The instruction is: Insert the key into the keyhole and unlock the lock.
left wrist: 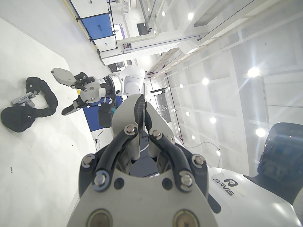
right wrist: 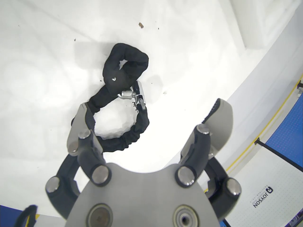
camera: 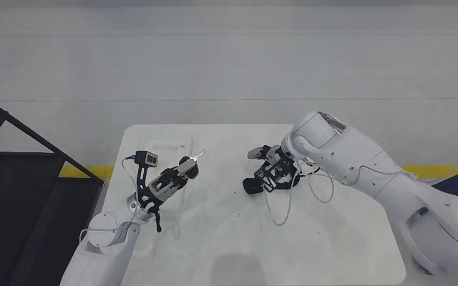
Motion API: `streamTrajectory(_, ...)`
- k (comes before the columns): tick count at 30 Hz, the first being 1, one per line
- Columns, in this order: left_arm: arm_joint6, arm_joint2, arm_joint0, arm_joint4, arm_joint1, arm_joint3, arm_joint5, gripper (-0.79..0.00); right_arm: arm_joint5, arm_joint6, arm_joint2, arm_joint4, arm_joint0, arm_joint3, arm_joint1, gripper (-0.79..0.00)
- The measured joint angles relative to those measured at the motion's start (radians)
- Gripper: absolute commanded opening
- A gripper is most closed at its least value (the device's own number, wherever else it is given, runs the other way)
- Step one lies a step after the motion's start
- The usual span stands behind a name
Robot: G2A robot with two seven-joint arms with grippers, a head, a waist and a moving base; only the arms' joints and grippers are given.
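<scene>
Plainly black sleeved lock (right wrist: 129, 53) (silver metal ends) curled on table (right wrist: 47, 83).

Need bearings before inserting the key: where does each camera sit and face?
Top view: overhead, facing down on the white table; left arm and right arm show.
Left wrist view: on the left wrist, facing across the table; left gripper shut on the thin silver metal key.
Right wrist view: on the right wrist, facing down; open right gripper.
Shared: the black fabric-sleeved chain lock, in all three.

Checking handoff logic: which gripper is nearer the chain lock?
Right. Right gripper hangs open beside the chain lock; left gripper, shut on the key, is apart across the table.
</scene>
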Motion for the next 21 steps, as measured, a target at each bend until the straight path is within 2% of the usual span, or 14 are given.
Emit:
streamTrajectory(1,0.0,0.0,0.0,0.0,0.0,0.0,0.0,-0.785,0.0,-0.015,0.0,-0.023,-0.003,0.028,-0.015,-0.397)
streamTrajectory(5,0.0,0.0,0.0,0.0,0.0,0.0,0.0,-0.785,0.0,-0.091,0.0,-0.096,-0.001,0.152,-0.081,-0.468)
streamTrajectory(12,0.0,0.0,0.0,0.0,0.0,0.0,0.0,-0.785,0.0,-0.137,0.0,-0.168,0.02,0.356,-0.19,-0.48)
streamTrajectory(16,0.0,0.0,0.0,0.0,0.0,0.0,0.0,-0.785,0.0,-0.137,0.0,-0.178,0.016,0.423,-0.235,-0.453)
streamTrajectory(21,0.0,0.0,0.0,0.0,0.0,0.0,0.0,-0.785,0.0,-0.137,0.0,-0.188,0.013,0.494,-0.281,-0.459)
